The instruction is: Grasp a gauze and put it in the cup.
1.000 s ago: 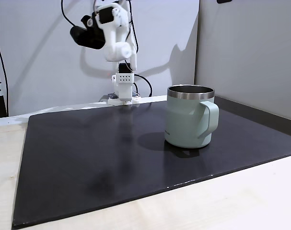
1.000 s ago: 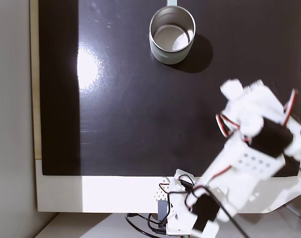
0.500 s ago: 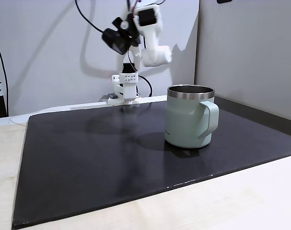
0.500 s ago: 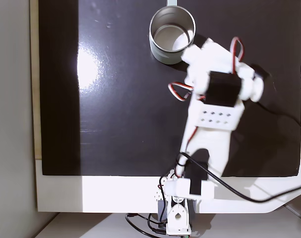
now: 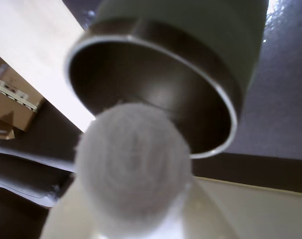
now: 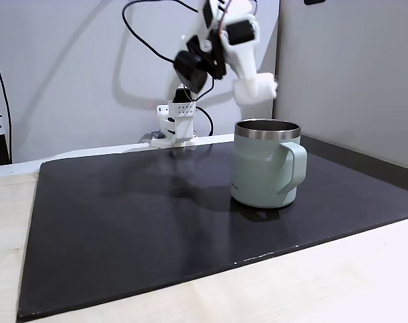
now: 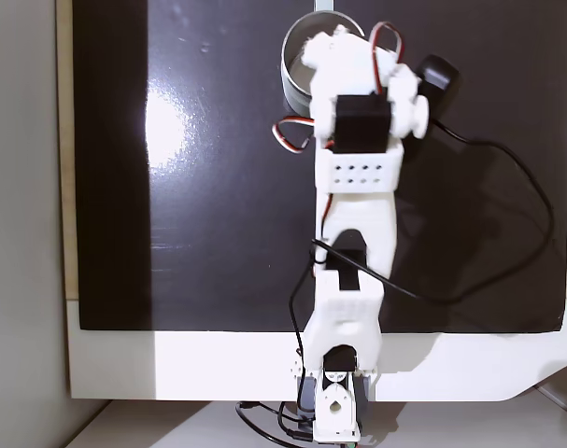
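Held high above the counter (image 6: 123, 222), with the gauze (image 5: 133, 169) pinched in the jaws of the gripper (image 6: 257, 89) and poised right at the cup (image 6: 265, 163). In the wrist view, gauze seen end-on at lower centre of the frame, a soft white fuzzy disc with a faint spiral of wound fabric, long axis pointing straight out from the jaws toward the open mouth of the cup (image 5: 155, 84), which sits just above and behind it in the picture. Overlaps the near lower rim there, so judged not quite centred over the opening yet. In a fixed view from the side, gripper just above the steel rim, toward upper centre of the frame, apart from it. In a fixed view from above, gripper (image 7: 322, 49) covering the cup (image 7: 290, 70) at top centre, only the left and top of the rim visible. Cup pale sage green, upright, steel inside, squared handle toward lower right in the side view. Next likely: slight advance over the mouth, then release.
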`<state>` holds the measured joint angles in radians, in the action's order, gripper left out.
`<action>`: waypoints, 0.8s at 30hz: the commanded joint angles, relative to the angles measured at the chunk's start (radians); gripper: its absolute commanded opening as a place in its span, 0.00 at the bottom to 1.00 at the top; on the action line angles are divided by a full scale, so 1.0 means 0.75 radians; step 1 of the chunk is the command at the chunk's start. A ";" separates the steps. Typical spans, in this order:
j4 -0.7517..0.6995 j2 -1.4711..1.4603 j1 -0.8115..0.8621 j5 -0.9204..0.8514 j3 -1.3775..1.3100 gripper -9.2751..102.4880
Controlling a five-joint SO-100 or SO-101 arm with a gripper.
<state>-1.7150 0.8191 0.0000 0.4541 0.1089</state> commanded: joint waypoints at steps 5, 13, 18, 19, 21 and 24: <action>0.049 -0.108 -0.080 0.002 -0.213 0.08; 0.047 -0.117 -0.115 -0.008 -0.237 0.08; 0.037 -0.086 -0.092 -0.022 -0.170 0.10; 0.035 -0.084 -0.084 -0.027 -0.164 0.11; 0.033 -0.080 -0.072 -0.033 -0.157 0.14; 0.031 -0.076 -0.061 -0.039 -0.137 0.26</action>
<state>-1.6997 0.7179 -0.0583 0.4341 0.0015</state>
